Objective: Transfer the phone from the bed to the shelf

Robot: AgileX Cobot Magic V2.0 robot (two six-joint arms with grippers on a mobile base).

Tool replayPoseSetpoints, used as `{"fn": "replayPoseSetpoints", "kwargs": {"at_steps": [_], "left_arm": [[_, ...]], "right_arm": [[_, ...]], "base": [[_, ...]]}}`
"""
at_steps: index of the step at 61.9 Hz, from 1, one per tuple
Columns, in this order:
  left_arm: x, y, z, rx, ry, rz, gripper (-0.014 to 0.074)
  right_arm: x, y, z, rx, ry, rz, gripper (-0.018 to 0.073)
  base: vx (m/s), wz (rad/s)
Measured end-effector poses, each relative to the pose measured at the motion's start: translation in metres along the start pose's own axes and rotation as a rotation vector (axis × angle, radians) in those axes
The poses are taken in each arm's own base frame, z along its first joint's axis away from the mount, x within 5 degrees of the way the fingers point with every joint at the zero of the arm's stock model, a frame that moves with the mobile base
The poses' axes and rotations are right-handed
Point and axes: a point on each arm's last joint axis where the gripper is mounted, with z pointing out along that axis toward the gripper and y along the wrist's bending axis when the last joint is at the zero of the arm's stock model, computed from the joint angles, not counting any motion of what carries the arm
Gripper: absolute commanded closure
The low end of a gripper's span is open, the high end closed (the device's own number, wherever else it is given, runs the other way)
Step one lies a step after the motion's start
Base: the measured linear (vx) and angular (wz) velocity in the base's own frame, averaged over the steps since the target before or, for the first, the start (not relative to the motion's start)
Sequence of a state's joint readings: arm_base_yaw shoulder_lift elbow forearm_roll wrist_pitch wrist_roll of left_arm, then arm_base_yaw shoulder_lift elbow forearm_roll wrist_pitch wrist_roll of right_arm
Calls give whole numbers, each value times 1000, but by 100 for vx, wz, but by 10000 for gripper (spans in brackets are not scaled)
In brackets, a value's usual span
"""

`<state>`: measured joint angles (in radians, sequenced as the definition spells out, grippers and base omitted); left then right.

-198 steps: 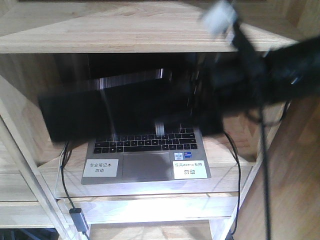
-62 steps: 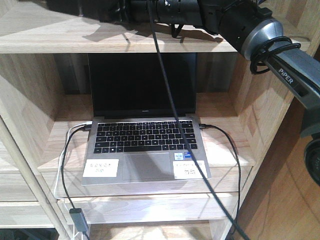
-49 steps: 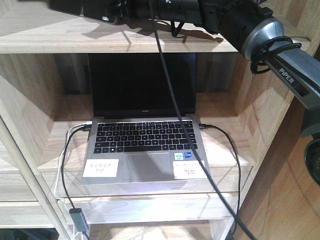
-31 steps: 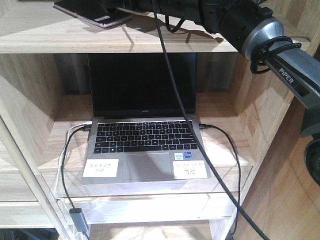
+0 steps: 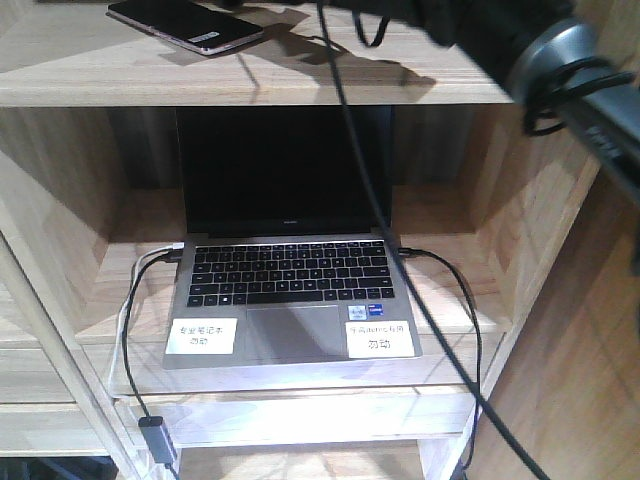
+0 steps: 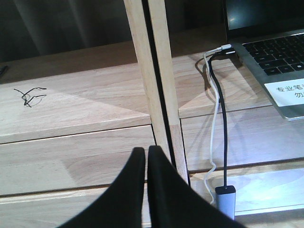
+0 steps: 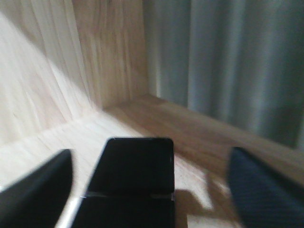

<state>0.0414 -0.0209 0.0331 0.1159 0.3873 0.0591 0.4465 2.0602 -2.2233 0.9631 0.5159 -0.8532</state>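
Front view: the phone lies flat, screen up, on the top board of the shelf, toward its left end — free of any grasp. The right arm reaches in from the upper right; its gripper lies outside this view. One tier below, an open laptop sits with cables plugged into both sides.

Right wrist view (blurred): the right gripper is spread wide, its dark fingers standing apart on either side of the phone's far end, neither touching it.

Left wrist view: the left gripper is pressed closed, empty, before a shelf upright — well away from the phone.
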Motion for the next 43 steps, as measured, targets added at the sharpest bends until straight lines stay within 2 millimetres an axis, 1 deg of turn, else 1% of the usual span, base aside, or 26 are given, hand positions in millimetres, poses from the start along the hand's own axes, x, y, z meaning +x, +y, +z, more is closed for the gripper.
{"fn": "replayPoseSetpoints", "kwargs": {"at_steps": [3,4,7,10,13,24,43], "left_arm": [[0,0,0,0,0,0,595],[0,0,0,0,0,0,595],[0,0,0,0,0,0,595],[0,0,0,0,0,0,595],[0,0,0,0,0,0,595],[0,0,0,0,0,0,595],[0,0,0,0,0,0,595]], "right_arm": [[-7,2,-6,7,8,-4,232],[-9,3,-8,8,12,-5,275],[-14,6,-15,14,27,-10,366],[-20,8,-21,24,42,-14,490],[-25,10,-27,34,52,-23,575],[-41,16,-46,71,78,-11,564],[-61,27,-77,102,140,-50,564]], "base": [[0,0],[0,0],[0,0],[0,0],[0,0],[0,0],[0,0]]}}
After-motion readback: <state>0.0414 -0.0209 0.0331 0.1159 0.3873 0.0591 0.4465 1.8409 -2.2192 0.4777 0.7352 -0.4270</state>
